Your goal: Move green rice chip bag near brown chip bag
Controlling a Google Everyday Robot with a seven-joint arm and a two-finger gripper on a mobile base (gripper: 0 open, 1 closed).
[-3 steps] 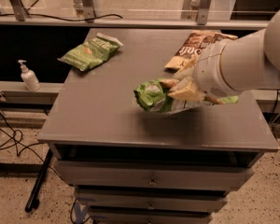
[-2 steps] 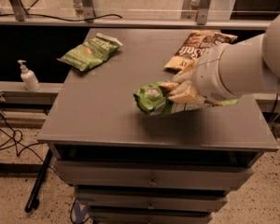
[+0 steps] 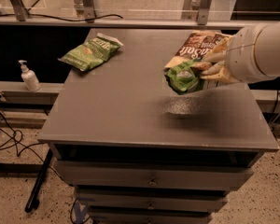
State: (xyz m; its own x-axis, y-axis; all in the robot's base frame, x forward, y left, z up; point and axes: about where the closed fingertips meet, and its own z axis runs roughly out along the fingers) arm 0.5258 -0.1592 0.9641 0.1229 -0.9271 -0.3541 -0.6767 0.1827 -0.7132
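The green rice chip bag (image 3: 183,77) is bright green and crumpled. My gripper (image 3: 206,70) is shut on it and holds it above the table at the right. Only the bag's left end shows past the cream fingers. The brown chip bag (image 3: 195,48) with white "Salt" lettering lies on the table just behind the held bag, partly hidden by it and by my white arm (image 3: 261,50).
A smaller olive-green bag (image 3: 90,53) lies at the table's back left. The grey table (image 3: 130,106) has drawers below. A soap pump bottle (image 3: 29,77) stands on a ledge to the left. Cables lie on the floor at left.
My gripper has carried the green bag up and to the right, from the table's middle toward the brown bag.
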